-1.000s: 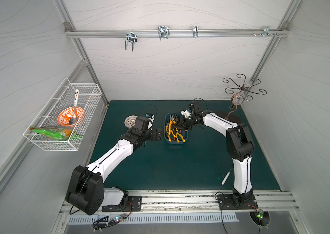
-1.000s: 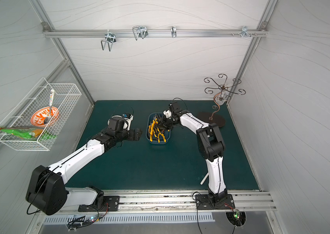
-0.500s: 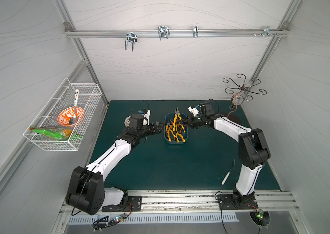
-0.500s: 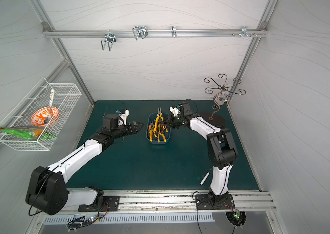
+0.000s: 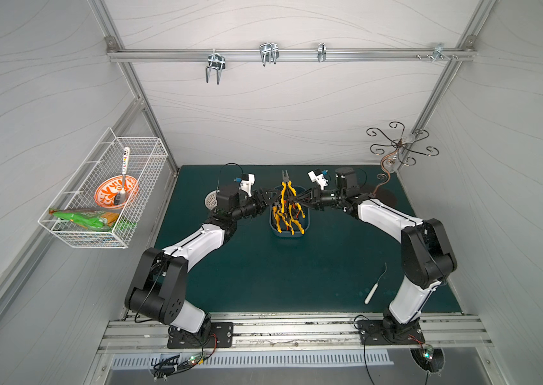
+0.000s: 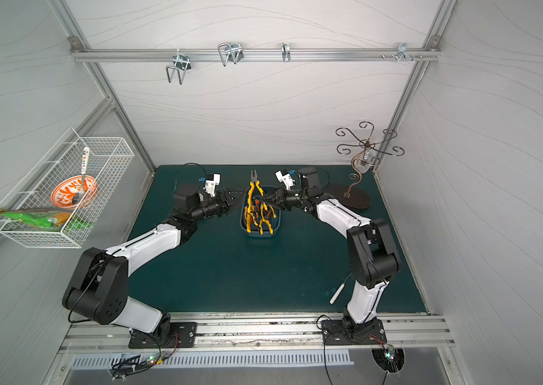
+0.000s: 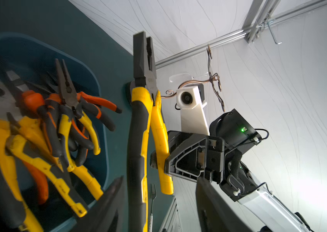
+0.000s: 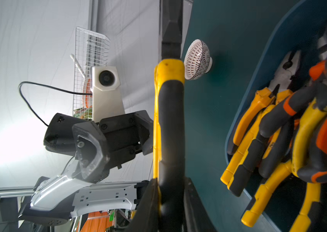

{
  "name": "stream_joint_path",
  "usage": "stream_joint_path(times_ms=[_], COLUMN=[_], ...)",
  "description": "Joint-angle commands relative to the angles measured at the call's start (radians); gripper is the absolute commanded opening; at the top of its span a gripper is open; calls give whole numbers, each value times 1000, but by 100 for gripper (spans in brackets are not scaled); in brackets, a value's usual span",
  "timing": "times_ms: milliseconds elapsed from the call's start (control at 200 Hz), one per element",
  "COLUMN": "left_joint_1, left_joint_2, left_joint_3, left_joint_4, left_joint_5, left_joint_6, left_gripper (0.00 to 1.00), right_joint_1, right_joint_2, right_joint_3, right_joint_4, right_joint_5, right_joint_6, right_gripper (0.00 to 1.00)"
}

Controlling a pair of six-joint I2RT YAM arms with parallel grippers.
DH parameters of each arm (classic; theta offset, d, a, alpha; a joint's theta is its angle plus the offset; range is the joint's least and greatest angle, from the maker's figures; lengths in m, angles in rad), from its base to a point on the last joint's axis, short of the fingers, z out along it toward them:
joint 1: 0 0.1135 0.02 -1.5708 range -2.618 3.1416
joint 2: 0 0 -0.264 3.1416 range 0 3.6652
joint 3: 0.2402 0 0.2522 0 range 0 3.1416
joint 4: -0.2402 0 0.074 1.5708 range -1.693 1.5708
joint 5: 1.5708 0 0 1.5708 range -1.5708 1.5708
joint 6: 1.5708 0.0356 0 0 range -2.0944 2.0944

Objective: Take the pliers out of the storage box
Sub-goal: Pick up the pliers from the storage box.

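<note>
One pair of upright pliers (image 5: 285, 191) is hanging in the air over the far end of the storage box (image 5: 291, 234). Its dark head is pointing up and its yellow-and-black handles are pointing down, clear of the remaining pliers (image 5: 288, 218) lying tangled inside the box. The right claw (image 5: 298, 197) is gripping it, clamped on just one handle in the left wrist view. The left claw (image 5: 271, 196) is facing it from the opposite side. Its fingers (image 7: 110, 200) are standing partly apart and straddling both handles, with a gap showing on one side, so they are not squeezing yet.

This looks like a hand-over, and the risks are sitting there. With only one handle pinched and the heavy head on top, the pliers could be swinging or springing open. If the right claw is letting go before the left one is tight, the tool is likely dropping back onto the pile. The two claws are also very close and could be knocking together. A small white bowl (image 8: 197, 60) is resting on the green mat (image 5: 263, 273) nearby.
</note>
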Motion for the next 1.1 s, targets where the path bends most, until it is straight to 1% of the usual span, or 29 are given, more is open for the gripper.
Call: stream_joint_path(times_ms=[0, 90, 330, 560, 680, 785, 930, 945, 990, 1055, 1095], left_joint_1=[-25, -33, -33, -31, -31, -31, -30, -30, -26, -16, -6], left_joint_2=[36, 60, 115, 135, 144, 141, 135, 134, 131, 127, 121], left_joint_3=[67, 85, 135, 179, 194, 187, 182, 182, 180, 170, 163], left_joint_4=[108, 122, 152, 134, 131, 134, 117, 116, 112, 111, 103], left_joint_5=[27, 17, -5, -40, -35, -34, -26, -24, -18, -6, 5], left_joint_6=[-44, -60, -94, -97, -103, -114, -86, -83, -78, -71, -65], left_gripper=[55, 51, 49, 44, 33, 26, 2, 0, 0, 0, 0], right_joint_1=[10, 14, 26, 33, 38, 46, 57, 57, 59, 60, 62], right_joint_2=[-48, -49, -56, -68, -70, -68, -65, -67, -75, -92, -106], right_joint_3=[11, 14, 27, 17, 15, 22, 39, 39, 39, 39, 38], right_joint_4=[132, 145, 114, 84, 75, 56, 19, 18, 7, -27, -60], right_joint_5=[-86, -108, -138, -129, -123, -110, -93, -91, -81, -57, -39], right_joint_6=[19, 20, -7, -32, -38, -55, -82, -83, -92, -124, -152], right_gripper=[0, 0, 0, 0, 0, 0, 0, 2, 12, 33, 43])
